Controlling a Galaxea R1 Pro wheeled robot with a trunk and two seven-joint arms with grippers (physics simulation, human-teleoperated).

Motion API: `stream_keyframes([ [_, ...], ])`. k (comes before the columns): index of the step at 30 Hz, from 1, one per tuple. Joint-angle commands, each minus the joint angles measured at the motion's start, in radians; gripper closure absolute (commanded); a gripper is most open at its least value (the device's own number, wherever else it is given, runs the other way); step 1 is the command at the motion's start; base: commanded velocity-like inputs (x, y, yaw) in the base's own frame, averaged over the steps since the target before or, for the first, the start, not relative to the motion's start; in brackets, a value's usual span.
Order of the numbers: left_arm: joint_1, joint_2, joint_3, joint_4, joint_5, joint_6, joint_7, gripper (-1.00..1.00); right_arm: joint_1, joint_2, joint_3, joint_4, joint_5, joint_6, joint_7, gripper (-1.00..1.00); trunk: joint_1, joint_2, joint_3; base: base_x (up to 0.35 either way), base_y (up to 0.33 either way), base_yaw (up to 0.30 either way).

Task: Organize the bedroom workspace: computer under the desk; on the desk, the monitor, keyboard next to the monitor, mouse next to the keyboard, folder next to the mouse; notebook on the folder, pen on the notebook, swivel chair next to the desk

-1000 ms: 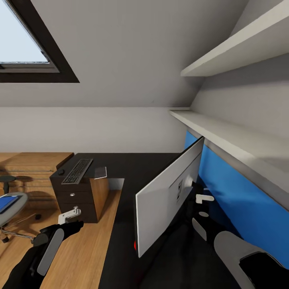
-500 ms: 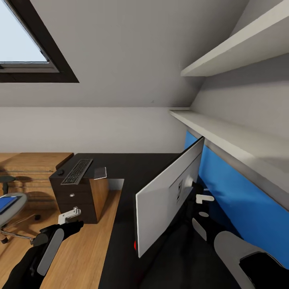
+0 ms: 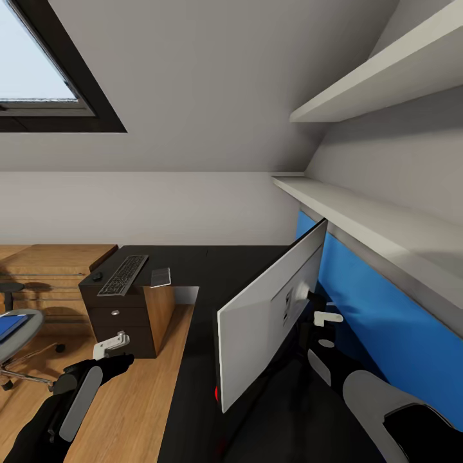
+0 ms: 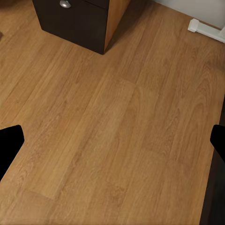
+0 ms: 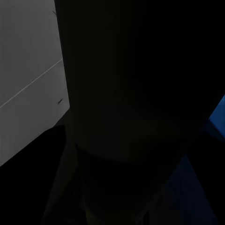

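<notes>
The long glossy black desk [image 3: 212,270] fills the middle of the head view, running along a bright blue wall panel [image 3: 379,321]. On it stands the wide thin monitor [image 3: 267,315], its pale grey-white back turned toward the camera and its panel leaning. To the robot's left, at the edge of the view, the grey upholstered swivel chair [image 3: 16,331] carries the flat bright blue folder [image 3: 9,325] on its seat. The slim black keyboard [image 3: 123,274] lies on the desk's far wing above the black drawer unit [image 3: 119,318], with the small black mouse [image 3: 97,276] just beside it.

The step in hand looks like settling the monitor on the desk: the right gripper [image 3: 325,316] reaches in behind the screen at the slim black stand arm [image 3: 307,297]. Whether it is clamped there I cannot tell (the right wrist view is nearly all dark). The left gripper [image 4: 112,140] hangs spread wide over the wood floor [image 4: 117,117], holding nothing. Next the monitor probably needs releasing upright, then the keyboard fetched beside it.

Against the earlier frames, nothing has visibly moved; both arms hold the same pose.
</notes>
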Motion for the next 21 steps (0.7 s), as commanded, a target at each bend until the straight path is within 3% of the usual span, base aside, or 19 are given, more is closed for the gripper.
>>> stream_keyframes([
  [1, -0.001, 0.0, -0.001, -0.001, 0.011, 0.003, 0.008, -1.0, -0.002, 0.0, 0.009, -0.002, -0.001, -0.005, -0.002, 1.0, 0.0, -0.001, -0.001, 0.0, 0.0, 0.0],
  [21, -0.001, 0.0, -0.001, 0.0, 0.011, 0.002, 0.008, -1.0, -0.002, -0.004, 0.008, -0.002, -0.002, -0.004, 0.0, 1.0, 0.0, -0.001, -0.001, 0.0, -0.05, 0.0],
])
